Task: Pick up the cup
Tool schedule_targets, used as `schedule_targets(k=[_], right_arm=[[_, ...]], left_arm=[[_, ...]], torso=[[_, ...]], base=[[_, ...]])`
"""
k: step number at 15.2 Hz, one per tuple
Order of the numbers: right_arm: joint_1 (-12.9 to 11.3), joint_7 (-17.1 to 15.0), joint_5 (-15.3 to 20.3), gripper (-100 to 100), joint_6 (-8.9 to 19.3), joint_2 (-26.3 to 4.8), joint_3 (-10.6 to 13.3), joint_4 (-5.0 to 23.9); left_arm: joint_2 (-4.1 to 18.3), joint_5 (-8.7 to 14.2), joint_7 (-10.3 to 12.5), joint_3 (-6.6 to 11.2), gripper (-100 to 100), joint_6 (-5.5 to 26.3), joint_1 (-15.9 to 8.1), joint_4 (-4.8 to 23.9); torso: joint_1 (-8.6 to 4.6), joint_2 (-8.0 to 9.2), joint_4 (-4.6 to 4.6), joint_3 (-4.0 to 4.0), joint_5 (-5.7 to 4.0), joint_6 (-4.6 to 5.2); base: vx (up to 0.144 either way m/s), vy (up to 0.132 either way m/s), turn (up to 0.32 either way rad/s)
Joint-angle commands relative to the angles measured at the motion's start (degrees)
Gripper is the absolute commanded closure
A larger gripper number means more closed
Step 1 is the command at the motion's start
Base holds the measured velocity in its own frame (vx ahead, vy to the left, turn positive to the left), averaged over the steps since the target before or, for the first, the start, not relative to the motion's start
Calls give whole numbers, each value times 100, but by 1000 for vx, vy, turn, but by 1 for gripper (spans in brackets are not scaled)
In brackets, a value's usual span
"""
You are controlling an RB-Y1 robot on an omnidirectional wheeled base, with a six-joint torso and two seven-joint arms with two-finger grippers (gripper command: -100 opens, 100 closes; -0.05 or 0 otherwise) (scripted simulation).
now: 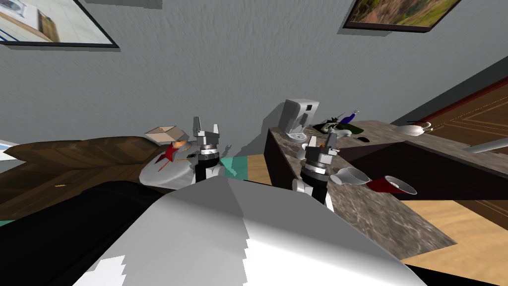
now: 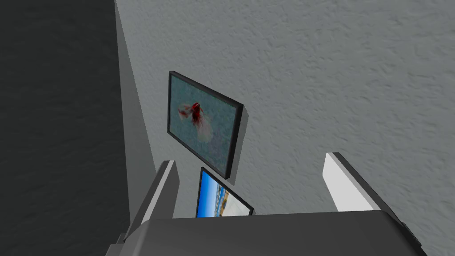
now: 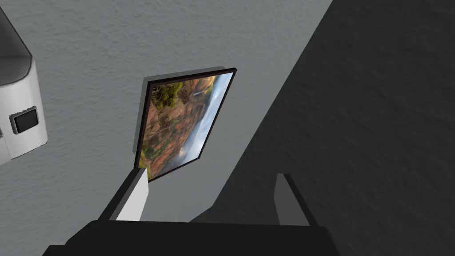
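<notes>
Mid-frame, both arms point upward, left gripper [image 1: 206, 127] and right gripper [image 1: 322, 141] spread apart; white cup [image 1: 349, 175] lies on counter [image 1: 382, 221] beside the right.

A home's kitchen: marbled counter [image 1: 377, 218] at two o'clock bearing a coffee machine [image 1: 296, 118], framed pictures [image 1: 402, 12] on the grey wall [image 1: 223, 74]

The counter [image 1: 377, 218] has a mottled brown and grey top, like stone, and dark brown sides. By its right edge lie a pale grey cup [image 1: 349, 176] and a dark red cup [image 1: 384, 184] with a white inside. At its far corner stands a white and grey machine [image 1: 297, 116]. Further along the far edge is something purple [image 1: 349, 117] beside something dark green [image 1: 347, 128]. The floor [image 1: 446, 218] is light tan wood with a teal patch [image 1: 233, 168]. The wall [image 1: 223, 74] is rough grey.
</notes>
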Motion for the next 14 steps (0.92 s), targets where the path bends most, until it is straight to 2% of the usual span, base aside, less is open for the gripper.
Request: schedule_targets(k=[1,2,8,9,10,13,14], right_arm=[[17,10,28,-100,-10,-286,-35,46],[17,10,28,-100,-10,-323,-35,46],[92,50,141,-100,-50,-1094,-172,230],[92,50,141,-100,-50,-1095,-172,230],[130,69,196,-100,-70,-1306,-236,319],[175,91,259,-100,-94,-1670,-308,421],[175,91,259,-100,-94,-1679,-308,421]], left_arm=[[0,0,0,0,0,0,0,0],[0,0,0,0,0,0,0,0],[0,0,0,0,0,0,0,0],[0,0,0,0,0,0,0,0],[0,0,0,0,0,0,0,0],[0,0,0,0,0,0,0,0],[0,0,0,0,0,0,1,0]], torso=[[0,0,0,0,0,0],[-2,-2,0,-1,0,0],[-8,-13,-3,-8,-2,0],[-9,-14,-3,-8,-2,0],[-8,-12,-3,-7,-2,0],[-8,-17,-4,-9,-2,0],[-8,-19,-4,-11,-2,0]], base=[[9,-2,4],[15,-4,5],[29,-9,8],[24,-9,2],[32,-7,11],[43,-9,12],[34,-7,4]])
